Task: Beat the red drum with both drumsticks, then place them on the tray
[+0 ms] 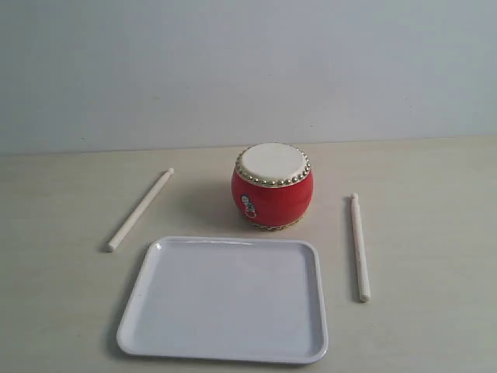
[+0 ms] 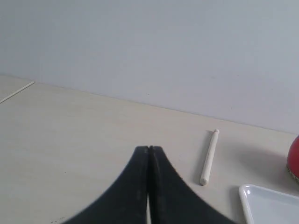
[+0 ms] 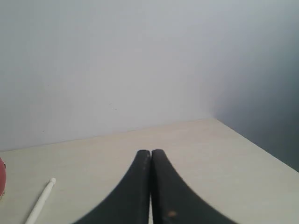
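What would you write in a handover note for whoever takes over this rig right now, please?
Left gripper: shut, holding nothing.
Right gripper: shut, holding nothing.
Things: the red drum stands upright just beyond the tray, which has nothing on it. The left drumstick and right drumstick lie flat on the table, one on each side of the drum, touching neither drum nor tray.
Done: nothing yet, by the look of it.
Left: pick up both sticks, beat the drum, lay them on the tray.

Looks like a robot-lab test bench, not certain: pale wood-grain surface (image 1: pixel 70 311) set against a plain grey-white wall (image 1: pixel 248 62), flat even lighting, red drum (image 1: pixel 272 196) and tray (image 1: pixel 225 303) staged squarely mid-surface.
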### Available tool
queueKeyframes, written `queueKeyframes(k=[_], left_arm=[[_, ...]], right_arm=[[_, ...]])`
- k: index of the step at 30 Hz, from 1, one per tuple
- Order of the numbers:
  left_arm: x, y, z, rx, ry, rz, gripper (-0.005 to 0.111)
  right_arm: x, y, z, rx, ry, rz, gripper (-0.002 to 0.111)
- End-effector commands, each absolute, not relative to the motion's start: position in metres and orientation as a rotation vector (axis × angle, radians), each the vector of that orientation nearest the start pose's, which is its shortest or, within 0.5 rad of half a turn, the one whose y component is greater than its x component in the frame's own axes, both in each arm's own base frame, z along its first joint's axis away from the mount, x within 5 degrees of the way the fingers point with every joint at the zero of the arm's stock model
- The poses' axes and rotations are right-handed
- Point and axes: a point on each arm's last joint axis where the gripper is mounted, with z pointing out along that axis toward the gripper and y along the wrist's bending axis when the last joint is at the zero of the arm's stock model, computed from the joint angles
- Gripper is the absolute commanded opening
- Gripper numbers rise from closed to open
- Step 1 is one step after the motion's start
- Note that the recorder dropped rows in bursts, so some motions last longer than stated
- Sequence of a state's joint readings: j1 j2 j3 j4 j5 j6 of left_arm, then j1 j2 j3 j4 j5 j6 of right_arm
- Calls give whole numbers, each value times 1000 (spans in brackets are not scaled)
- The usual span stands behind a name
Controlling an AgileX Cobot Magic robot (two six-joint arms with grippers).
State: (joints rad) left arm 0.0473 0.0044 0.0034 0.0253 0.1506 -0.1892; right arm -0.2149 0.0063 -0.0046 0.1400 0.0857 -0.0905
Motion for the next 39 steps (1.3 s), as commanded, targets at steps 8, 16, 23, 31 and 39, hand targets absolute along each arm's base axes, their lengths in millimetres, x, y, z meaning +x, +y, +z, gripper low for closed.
queueKeyframes(k=[8,16,23,31,39], left_arm=[[56,3,200,-178,1618,-89,0],[56,3,199,-88,1632,0,0],[56,3,199,-88,1632,0,0],[56,3,199,-86,1632,2,0],[56,3,208,-85,1534,-7,0]], right_arm=[[55,-11,206,194,1548,-134,0],[55,-11,206,194,1548,-134,0],[55,-12,209,183,1524,-151,0],[55,-12,211,189,1496,-147,0],[54,-15,218,842,1190,593,0]])
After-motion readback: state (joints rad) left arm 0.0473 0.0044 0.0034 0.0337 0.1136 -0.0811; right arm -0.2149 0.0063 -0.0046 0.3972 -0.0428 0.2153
